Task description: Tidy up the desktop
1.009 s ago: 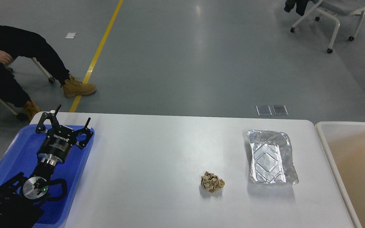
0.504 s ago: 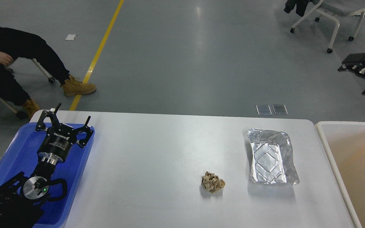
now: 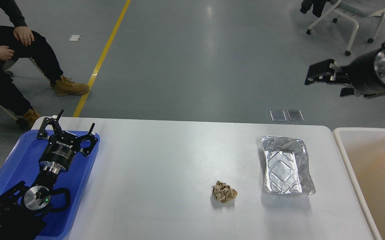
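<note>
The white desktop (image 3: 165,166) fills the lower part of the head view. A crumpled brown paper ball (image 3: 224,192) lies on it right of centre. An empty foil container (image 3: 286,165) lies to the ball's right. My left gripper (image 3: 76,120) is open and empty, hovering over the far end of the blue tray (image 3: 19,156) at the table's left edge. My right gripper (image 3: 314,77) reaches in from the right, high above the floor beyond the table's far right corner. Its fingers point left and are apart, one above the other in the view.
A cream-coloured bin (image 3: 372,173) stands against the table's right edge. A seated person (image 3: 9,56) is at the far left beyond the table. A wheeled chair (image 3: 349,16) stands at the far right. A yellow line (image 3: 102,56) runs along the floor.
My right arm has come in from the right edge and moved left and up. The seated person has shifted legs and hands. My left arm and the table's objects have not moved.
</note>
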Action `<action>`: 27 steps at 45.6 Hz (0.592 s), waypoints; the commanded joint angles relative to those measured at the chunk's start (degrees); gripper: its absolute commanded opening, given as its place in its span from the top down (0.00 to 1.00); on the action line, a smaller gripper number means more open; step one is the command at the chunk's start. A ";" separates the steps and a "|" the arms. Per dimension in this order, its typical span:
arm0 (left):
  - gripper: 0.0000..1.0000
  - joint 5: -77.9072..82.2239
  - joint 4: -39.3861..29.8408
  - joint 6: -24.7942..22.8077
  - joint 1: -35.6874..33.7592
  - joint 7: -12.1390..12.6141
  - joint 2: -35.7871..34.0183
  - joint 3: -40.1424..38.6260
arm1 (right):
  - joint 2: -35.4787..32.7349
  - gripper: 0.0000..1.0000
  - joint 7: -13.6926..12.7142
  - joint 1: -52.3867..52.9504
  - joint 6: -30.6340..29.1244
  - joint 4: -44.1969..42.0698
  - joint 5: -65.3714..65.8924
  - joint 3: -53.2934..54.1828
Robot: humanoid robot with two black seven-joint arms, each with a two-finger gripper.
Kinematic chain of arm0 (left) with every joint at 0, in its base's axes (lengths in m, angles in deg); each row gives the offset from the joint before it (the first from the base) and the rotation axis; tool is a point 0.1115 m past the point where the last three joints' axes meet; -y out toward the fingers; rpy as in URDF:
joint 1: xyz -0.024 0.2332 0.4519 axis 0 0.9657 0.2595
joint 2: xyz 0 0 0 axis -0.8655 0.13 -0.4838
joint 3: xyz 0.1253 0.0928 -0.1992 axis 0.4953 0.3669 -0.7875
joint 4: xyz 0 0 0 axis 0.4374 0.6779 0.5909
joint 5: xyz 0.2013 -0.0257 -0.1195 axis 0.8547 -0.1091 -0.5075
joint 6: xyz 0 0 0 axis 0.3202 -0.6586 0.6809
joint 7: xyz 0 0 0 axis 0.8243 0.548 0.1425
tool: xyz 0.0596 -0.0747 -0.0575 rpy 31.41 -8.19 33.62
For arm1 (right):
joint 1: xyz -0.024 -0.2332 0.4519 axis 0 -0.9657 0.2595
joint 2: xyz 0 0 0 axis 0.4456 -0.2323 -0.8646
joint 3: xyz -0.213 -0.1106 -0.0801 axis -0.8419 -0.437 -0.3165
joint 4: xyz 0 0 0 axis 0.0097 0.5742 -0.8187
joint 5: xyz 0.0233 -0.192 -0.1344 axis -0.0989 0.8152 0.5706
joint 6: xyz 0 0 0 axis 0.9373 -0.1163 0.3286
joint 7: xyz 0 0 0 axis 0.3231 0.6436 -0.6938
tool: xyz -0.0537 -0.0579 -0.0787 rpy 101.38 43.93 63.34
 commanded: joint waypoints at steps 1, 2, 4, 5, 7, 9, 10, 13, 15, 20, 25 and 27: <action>0.01 0.00 0.00 -0.01 0.00 0.00 0.00 0.01 | 6.92 0.00 0.08 2.98 -5.45 3.22 2.60 2.69; 0.01 0.00 0.00 0.08 0.00 0.00 0.00 0.01 | 7.45 0.00 0.00 2.98 -5.88 3.31 2.60 2.78; 0.01 0.00 0.00 0.08 0.00 0.00 0.00 0.01 | 9.03 0.00 0.00 2.89 -7.02 3.40 2.77 2.78; 0.01 0.00 0.00 -0.01 0.00 0.00 0.00 0.01 | 9.64 0.00 0.00 2.89 -7.64 3.31 2.95 2.78; 0.01 0.00 0.00 -0.01 0.00 0.00 0.00 0.01 | 10.44 0.00 0.00 2.89 -8.87 3.31 3.65 2.78; 0.01 0.00 0.00 -0.01 0.00 0.00 0.00 0.01 | 10.62 0.00 -0.09 2.98 -10.71 3.31 4.53 2.95; 0.01 0.00 0.00 -0.01 0.00 0.00 0.00 0.01 | 10.88 0.00 -0.44 2.98 -12.29 3.31 4.97 3.21; 0.01 0.00 0.00 -0.01 0.00 0.09 0.00 0.01 | 11.49 0.00 -1.76 3.33 -15.81 3.31 5.41 3.22; 0.01 0.00 0.00 -0.01 0.00 0.09 0.00 0.01 | 11.50 0.00 -2.46 3.42 -18.18 3.31 5.67 3.22; 0.01 0.00 0.00 -0.01 0.00 0.09 0.00 0.01 | 11.41 0.00 -3.60 4.03 -21.79 3.14 8.13 3.13; 0.01 0.00 0.00 -0.01 0.00 0.09 0.00 0.01 | 11.14 0.00 -5.80 4.30 -25.48 2.61 11.90 2.51; 0.01 0.00 0.00 -0.01 0.00 0.09 0.00 0.01 | 10.97 0.00 -6.77 4.30 -27.24 2.17 13.66 2.34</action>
